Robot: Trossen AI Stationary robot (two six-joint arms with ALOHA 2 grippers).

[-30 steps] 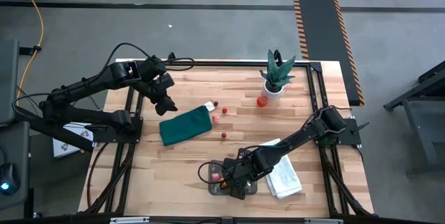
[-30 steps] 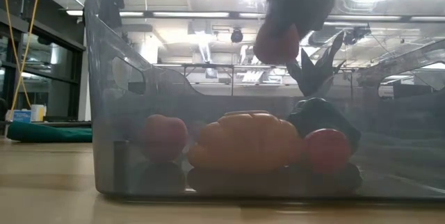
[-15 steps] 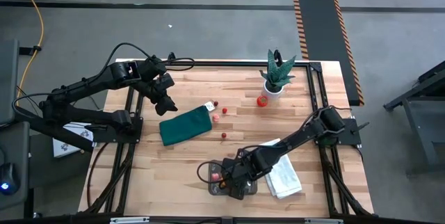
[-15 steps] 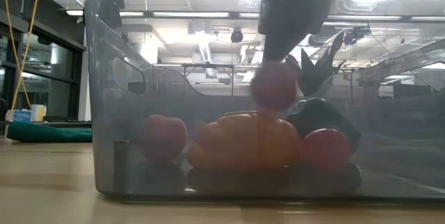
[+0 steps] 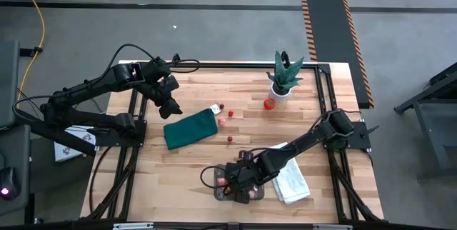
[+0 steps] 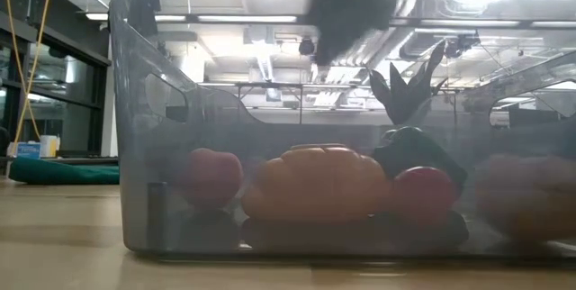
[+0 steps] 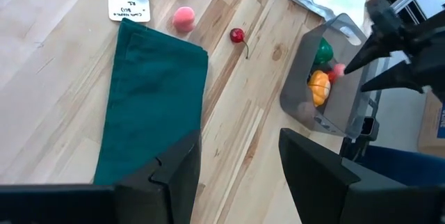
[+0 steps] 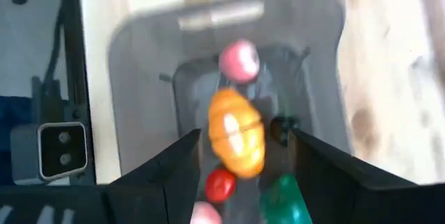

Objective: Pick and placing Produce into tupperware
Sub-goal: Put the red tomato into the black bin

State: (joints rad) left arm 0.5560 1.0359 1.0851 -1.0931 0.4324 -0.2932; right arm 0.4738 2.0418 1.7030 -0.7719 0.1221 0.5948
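While my right gripper (image 5: 239, 181) hangs over the tupperware (image 5: 223, 193) at six o'clock on the table (image 5: 193, 162), its fingers stand apart and empty; I judge a drop just finished. My left gripper (image 5: 170, 107) waits at ten o'clock, spread, holding nothing. Inside the tub lie an orange piece (image 8: 236, 132), a green one (image 8: 286, 209), a pink one (image 8: 240, 60) and a small red one (image 8: 220, 184). Next I'd lift clear and fetch the cherry (image 5: 230, 139) near the green cloth (image 5: 191, 128).
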